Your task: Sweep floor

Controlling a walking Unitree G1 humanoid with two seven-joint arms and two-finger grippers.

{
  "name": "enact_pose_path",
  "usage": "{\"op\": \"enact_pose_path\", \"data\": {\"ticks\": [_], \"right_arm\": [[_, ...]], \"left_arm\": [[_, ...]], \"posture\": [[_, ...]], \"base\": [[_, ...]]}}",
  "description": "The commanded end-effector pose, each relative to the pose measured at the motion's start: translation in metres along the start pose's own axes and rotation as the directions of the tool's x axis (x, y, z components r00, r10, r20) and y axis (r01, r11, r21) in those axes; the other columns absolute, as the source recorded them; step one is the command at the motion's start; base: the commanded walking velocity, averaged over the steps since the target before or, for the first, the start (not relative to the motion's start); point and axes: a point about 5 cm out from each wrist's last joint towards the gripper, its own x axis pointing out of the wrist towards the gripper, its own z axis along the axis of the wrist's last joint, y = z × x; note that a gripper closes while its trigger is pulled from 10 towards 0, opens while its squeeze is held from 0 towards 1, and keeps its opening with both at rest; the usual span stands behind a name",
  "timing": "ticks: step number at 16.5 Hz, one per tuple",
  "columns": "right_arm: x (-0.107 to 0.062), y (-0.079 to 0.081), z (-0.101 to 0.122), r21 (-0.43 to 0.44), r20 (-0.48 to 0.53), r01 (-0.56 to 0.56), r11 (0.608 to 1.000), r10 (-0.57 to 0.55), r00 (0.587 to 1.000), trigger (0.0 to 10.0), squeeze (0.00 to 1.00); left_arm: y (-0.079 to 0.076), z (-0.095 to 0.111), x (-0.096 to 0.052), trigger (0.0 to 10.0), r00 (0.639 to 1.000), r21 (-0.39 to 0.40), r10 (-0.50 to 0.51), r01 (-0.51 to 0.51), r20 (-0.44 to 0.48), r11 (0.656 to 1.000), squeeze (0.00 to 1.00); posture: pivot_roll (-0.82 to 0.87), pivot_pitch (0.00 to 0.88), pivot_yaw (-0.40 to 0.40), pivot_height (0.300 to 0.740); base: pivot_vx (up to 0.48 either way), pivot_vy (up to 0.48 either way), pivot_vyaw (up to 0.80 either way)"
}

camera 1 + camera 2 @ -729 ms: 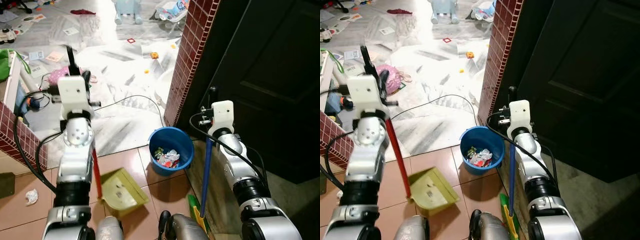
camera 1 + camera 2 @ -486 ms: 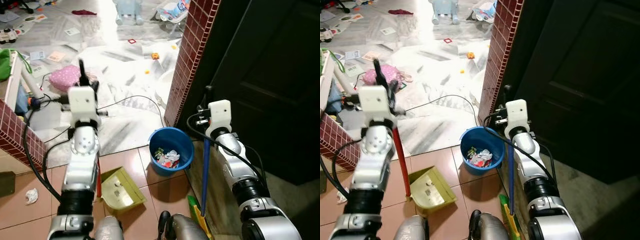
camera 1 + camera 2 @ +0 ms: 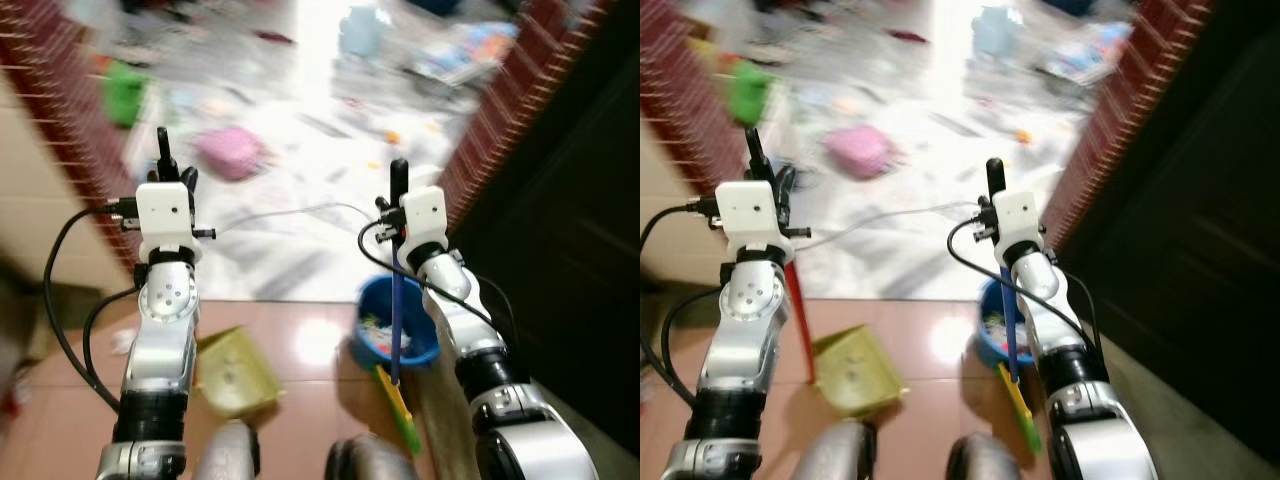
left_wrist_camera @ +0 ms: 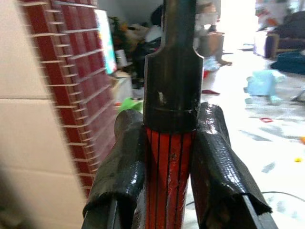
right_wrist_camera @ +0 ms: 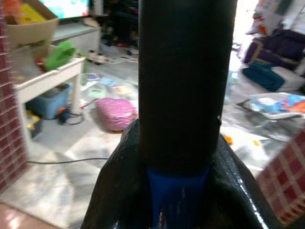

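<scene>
Both head views are motion-blurred, so I cannot identify the litter on the far floor (image 3: 300,120). My left arm (image 3: 165,330) hides most of the red handle (image 3: 798,320). The blue bucket (image 3: 425,340) contents are unreadable.

The picture is blurred. The left gripper (image 3: 165,165) is raised on its silver arm, black fingers pointing forward, above a yellow-green dustpan (image 3: 236,360) lying on the reddish tiled floor (image 3: 300,345). The right gripper (image 3: 398,180) is closed around the black top of a broom (image 3: 396,300), whose blue handle runs down in front of a blue bucket (image 3: 420,345) with scraps inside. The broom's green and yellow head rests on the floor just beside the bucket. A pink cushion (image 3: 230,152) lies on the pale, littered floor beyond. A brick pillar (image 3: 510,110) stands at the right.
</scene>
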Motion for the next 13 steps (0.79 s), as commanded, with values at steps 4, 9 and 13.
{"op": "enact_pose_path", "data": {"ticks": [4,9,13], "right_arm": [[0.0021,-0.0004,0.0062,0.002,0.033,0.004,1.000,-0.004,0.999,10.0,0.00],[0.0024,0.0021,0.0065,0.014,0.038,-0.011,1.000,0.010,0.999,10.0,0.00],[0.0040,0.0049,0.0084,0.017,0.048,-0.023,1.000,0.022,0.999,10.0,0.00]], "left_arm": [[-0.0097,0.0177,0.0043,10.0,0.997,-0.030,-0.035,0.037,0.062,0.999,0.00],[-0.0129,0.0188,0.0028,10.0,0.997,-0.030,-0.045,0.047,0.062,0.998,0.00],[-0.0132,0.0213,0.0026,10.0,0.996,-0.021,-0.037,0.038,0.085,0.999,0.00]], "posture": [[0.01,0.092,-0.090,0.740],[0.02,0.091,-0.089,0.740],[0.02,0.084,-0.090,0.740]], "base": [[0.000,0.449,0.80],[0.000,0.480,0.80],[0.000,0.156,0.80]]}}
